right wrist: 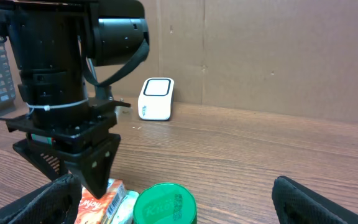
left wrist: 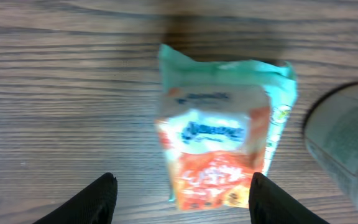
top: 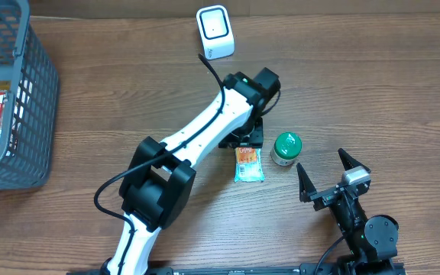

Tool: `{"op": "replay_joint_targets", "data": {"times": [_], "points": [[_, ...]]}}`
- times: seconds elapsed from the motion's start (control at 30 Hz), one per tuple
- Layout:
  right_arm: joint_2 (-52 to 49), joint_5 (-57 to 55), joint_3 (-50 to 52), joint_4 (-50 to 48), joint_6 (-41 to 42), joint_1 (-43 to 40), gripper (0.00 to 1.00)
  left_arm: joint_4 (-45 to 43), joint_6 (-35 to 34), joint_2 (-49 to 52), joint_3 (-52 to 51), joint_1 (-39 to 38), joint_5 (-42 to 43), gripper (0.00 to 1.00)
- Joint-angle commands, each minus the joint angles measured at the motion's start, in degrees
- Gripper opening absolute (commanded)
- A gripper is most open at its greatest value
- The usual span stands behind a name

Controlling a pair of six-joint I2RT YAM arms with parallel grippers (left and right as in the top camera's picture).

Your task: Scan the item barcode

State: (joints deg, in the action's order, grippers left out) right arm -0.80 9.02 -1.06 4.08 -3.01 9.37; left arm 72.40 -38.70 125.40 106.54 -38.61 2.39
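Blue lettering on the snack packet (left wrist: 219,130) too blurred to read, pale print on the green jar lid (right wrist: 165,204) perhaps a logo, nothing legible.

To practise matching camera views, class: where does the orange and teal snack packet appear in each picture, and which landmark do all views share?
Overhead: the snack packet lies just right of centre, below the left arm.
Left wrist: it fills the middle.
Right wrist: at the bottom edge, left of centre.
Shared landmark: the green-lidded jar beside the packet in every view.
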Motion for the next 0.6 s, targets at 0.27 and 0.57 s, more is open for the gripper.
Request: {"op": "replay_joint_targets", "data": {"times": [0.27,0.57], "points": [[0.6,0.1,0.6,-0.3,0.0,-0.1,1.0,1.6,2.8,0.0,5.4,1.4,3.3,0.54],[0.6,0.1,0.6,-0.3,0.0,-0.1,1.0,-0.1,-4.0,0.1,6.3,-3.5,-0.6,0.2]]}}
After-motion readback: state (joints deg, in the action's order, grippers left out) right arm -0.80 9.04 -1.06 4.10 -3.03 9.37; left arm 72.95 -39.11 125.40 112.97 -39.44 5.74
